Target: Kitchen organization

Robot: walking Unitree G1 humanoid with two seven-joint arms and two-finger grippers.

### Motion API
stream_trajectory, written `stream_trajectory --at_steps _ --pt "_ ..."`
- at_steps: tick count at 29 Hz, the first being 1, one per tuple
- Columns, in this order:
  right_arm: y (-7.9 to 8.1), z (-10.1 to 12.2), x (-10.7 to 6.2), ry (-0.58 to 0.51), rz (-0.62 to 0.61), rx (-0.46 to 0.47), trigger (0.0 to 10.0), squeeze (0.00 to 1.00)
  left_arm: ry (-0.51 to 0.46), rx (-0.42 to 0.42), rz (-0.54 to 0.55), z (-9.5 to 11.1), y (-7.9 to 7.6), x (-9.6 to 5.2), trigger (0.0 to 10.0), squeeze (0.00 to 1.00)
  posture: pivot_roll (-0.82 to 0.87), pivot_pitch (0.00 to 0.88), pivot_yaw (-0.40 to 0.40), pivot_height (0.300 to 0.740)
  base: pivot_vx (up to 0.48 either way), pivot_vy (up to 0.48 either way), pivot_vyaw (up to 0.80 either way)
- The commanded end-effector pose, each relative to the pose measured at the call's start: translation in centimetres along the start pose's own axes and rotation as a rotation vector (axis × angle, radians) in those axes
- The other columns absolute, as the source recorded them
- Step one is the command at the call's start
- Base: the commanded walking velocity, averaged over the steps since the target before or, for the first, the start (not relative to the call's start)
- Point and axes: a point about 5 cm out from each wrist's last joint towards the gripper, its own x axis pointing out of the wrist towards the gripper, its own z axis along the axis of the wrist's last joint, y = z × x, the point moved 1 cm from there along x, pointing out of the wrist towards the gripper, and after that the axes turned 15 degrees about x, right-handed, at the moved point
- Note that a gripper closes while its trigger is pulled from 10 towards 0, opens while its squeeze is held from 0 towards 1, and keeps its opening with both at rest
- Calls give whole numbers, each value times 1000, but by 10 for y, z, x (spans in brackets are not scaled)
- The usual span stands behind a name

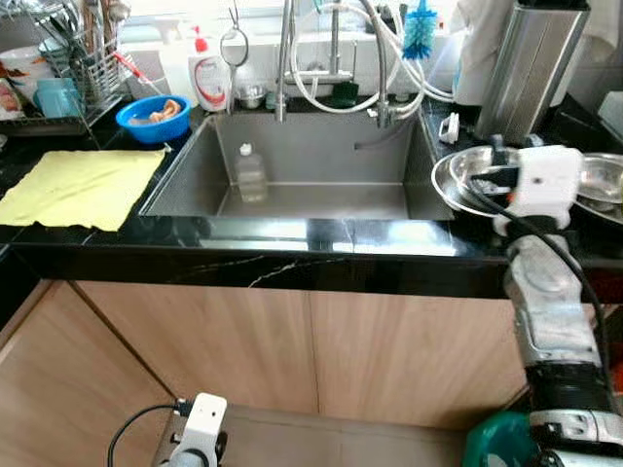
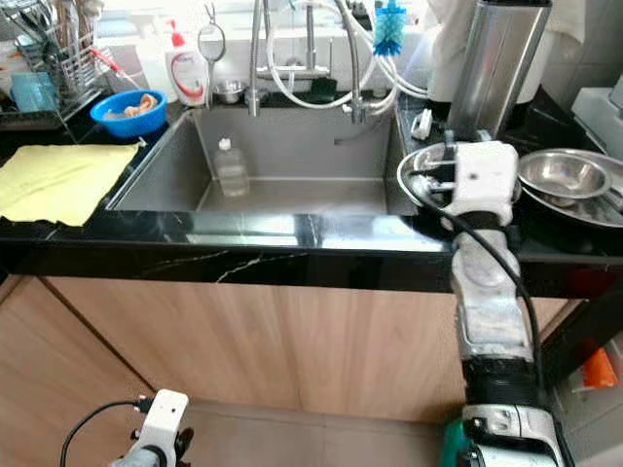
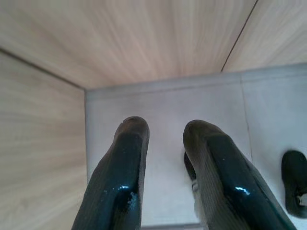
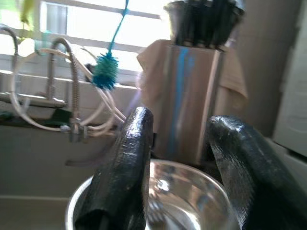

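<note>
A shiny steel bowl (image 1: pixel 465 181) sits on the black counter just right of the sink (image 1: pixel 311 199). My right gripper (image 4: pixel 180 125) hovers right above its near rim, open, with nothing between the fingers and the bowl (image 4: pixel 182 201) below them. A second steel bowl (image 2: pixel 565 175) rests on a steel plate further right. A clear plastic bottle (image 1: pixel 250 173) stands in the sink's left part. My left gripper (image 3: pixel 165 129) hangs low by the cabinet doors near the floor, fingers a little apart and empty.
A yellow cloth (image 1: pixel 78 185) lies on the counter left of the sink. Behind it are a blue bowl (image 1: pixel 154 117), a soap bottle (image 1: pixel 209 73) and a dish rack (image 1: pixel 83 63). A steel knife block (image 1: pixel 531 68) stands behind the bowls. Faucet (image 1: pixel 284 58) and hoses overhang the sink.
</note>
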Motion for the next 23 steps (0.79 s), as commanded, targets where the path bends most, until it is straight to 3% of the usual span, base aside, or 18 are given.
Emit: stream_trajectory --at_steps 1,6,8,9,18,23 --pt "-2 6 -2 -15 -9 14 10000 1000 2 -2 13 2 4 1 10000 0 -83 0 84 740 0 0 0" --pt "-2 8 -7 -17 -7 53 10000 1000 -1 2 10 3 4 1 10000 0 -84 0 88 740 0 0 0" --pt "1 10 -9 -26 6 24 10000 1000 16 7 5 -2 5 0 10000 0 -84 0 88 740 0 0 0" --pt "-1 10 -10 -31 -8 55 10000 0 19 4 5 -2 5 0 10000 0 -84 0 88 740 0 0 0" --pt "-9 -4 -22 40 -140 129 10000 0 27 3 -1 -4 3 0 10000 0 -81 0 80 740 0 0 0" --pt "-5 -16 -23 96 -115 161 10000 0 25 1 6 -4 5 0 10000 0 -72 0 76 740 0 0 0"
